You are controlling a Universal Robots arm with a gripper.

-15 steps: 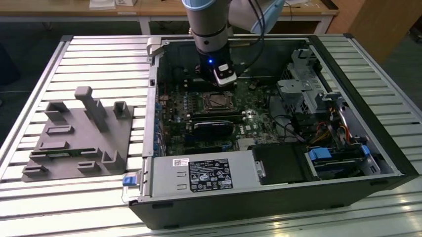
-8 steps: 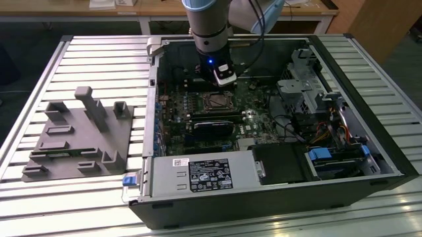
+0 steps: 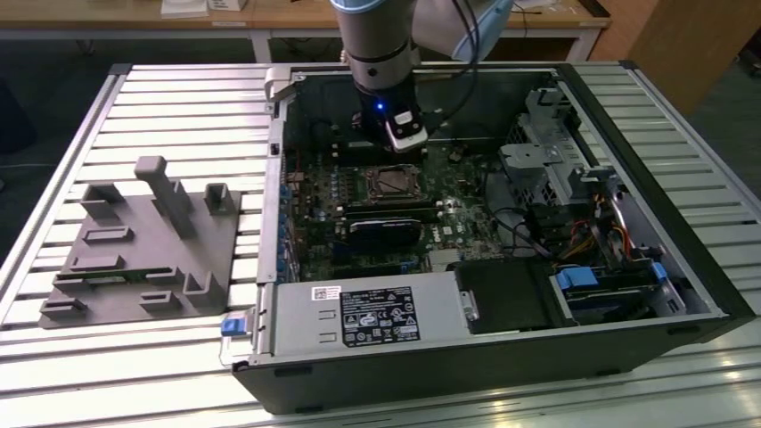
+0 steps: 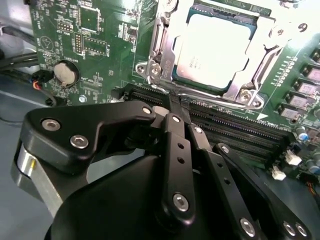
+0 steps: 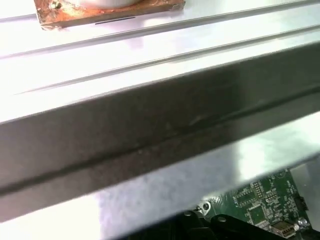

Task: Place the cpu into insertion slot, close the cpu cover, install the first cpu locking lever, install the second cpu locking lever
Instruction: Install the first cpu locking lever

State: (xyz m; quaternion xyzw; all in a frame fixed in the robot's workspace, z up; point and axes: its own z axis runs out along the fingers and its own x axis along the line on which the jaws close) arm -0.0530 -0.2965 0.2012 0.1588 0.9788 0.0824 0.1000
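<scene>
Inside an open computer case (image 3: pixel 701 294) on a slatted table (image 3: pixel 178 107), the arm's gripper (image 3: pixel 405 135) hangs at upper centre of the exterior view, just above the slot (image 3: pixel 393 184) in the middle of the frame.

In the second wrist view the cpu (image 4: pixel 212 50) lies flat in the slot (image 4: pixel 250 97) at the upper right, its pale grey face turned up. The cover (image 4: pixel 165 55) appears to be folded down over it: the silvery frame rings the chip and the chip shows through its window. So the first two steps look done.

The locking is harder to judge. A thin metal lever (image 4: pixel 267 57) runs slantwise along the frame's right-hand side, but whether it is hooked under its catch cannot be made out, and the other lever is not clear enough to call. By this reading the lever work is what remains, in whole or in part.

The gripper (image 4: pixel 172 107) takes up the lower half of that view. Its black fingers look drawn together, with nothing seen between them, and their tips sit just beside the slot's near edge, over the long memory sockets (image 4: pixel 240 137). Whether the tips touch anything there is hidden.

In the first wrist view, the case wall (image 5: pixel 150 135) crosses the frame as a dark band, with a corner of the green board (image 5: pixel 260 200) at lower right.
</scene>
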